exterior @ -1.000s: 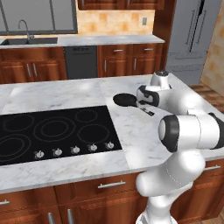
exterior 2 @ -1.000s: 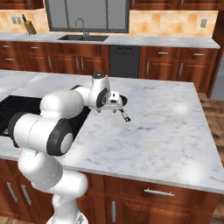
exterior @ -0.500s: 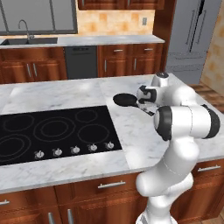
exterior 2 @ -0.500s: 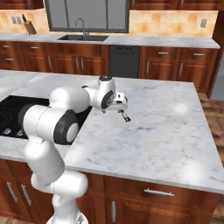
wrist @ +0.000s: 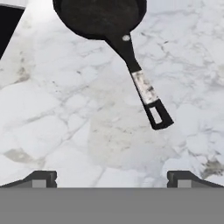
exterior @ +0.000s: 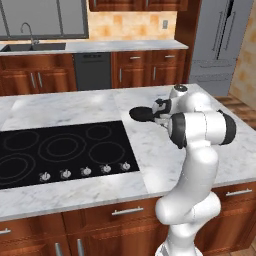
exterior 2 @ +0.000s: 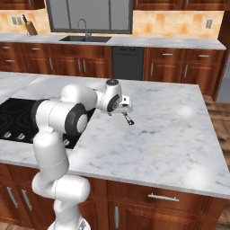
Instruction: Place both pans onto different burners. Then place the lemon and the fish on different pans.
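Observation:
One black frying pan (exterior: 142,114) lies on the marble counter just right of the black cooktop (exterior: 60,150), whose grey ring burners (exterior: 59,147) are bare. In the hand view the pan (wrist: 98,17) sits at the top and its handle (wrist: 146,89) runs toward the lower right. My gripper (wrist: 112,178) hovers above the counter near the end of that handle, open, its fingertips (wrist: 43,177) wide apart with nothing between them. From the right, the gripper (exterior 2: 123,111) hangs over the handle (exterior 2: 128,119). The second pan, the lemon and the fish are out of view.
Bare marble counter (exterior 2: 170,134) stretches to the right of the pan. Silver knobs (exterior: 85,171) line the cooktop's front edge. A sink (exterior 2: 85,38) and wooden cabinets stand along the back wall, and a refrigerator (exterior: 212,45) stands at the far right.
The arm's elbow has risen and swung in toward the hand. The hand has moved forward and down, closer to the pan handle, and the pan has not moved.

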You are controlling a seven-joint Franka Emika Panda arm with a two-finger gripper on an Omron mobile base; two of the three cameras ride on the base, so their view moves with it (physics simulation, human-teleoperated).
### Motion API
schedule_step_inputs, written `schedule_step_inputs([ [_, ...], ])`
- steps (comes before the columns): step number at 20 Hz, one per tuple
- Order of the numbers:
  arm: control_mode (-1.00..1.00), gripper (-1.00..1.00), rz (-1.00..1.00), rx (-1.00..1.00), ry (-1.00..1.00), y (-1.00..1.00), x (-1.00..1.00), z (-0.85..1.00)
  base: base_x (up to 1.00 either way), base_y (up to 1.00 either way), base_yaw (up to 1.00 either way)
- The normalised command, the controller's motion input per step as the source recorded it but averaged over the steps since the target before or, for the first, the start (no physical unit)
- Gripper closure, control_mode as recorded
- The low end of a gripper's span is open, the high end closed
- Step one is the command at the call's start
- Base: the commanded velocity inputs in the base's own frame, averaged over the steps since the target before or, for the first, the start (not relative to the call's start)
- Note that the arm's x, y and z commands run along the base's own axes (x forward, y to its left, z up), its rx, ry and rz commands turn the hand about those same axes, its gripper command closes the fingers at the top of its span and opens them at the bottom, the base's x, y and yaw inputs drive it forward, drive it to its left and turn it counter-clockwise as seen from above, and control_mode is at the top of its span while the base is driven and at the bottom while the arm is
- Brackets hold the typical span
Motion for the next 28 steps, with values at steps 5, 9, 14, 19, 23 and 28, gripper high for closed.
schedule_step_inputs([
  [5, -1.0, -1.0, 0.0, 0.0, 0.0, -0.02, 0.49, -0.23, 0.0, 0.0, 0.0],
  [9, -1.0, -1.0, 0.0, 0.0, 0.0, -0.06, 0.49, -0.23, 0.0, 0.0, 0.0],
  [14, -1.0, -1.0, 0.0, 0.0, 0.0, -0.1, 0.49, -0.22, 0.0, 0.0, 0.0],
  [19, -1.0, -1.0, 0.0, 0.0, 0.0, -0.05, 0.46, -0.3, 0.0, 0.0, 0.0],
  [23, -1.0, -1.0, 0.0, 0.0, 0.0, -0.04, 0.37, -0.3, 0.0, 0.0, 0.0],
  [28, -1.0, -1.0, 0.0, 0.0, 0.0, -0.12, 0.33, -0.21, 0.0, 0.0, 0.0],
])
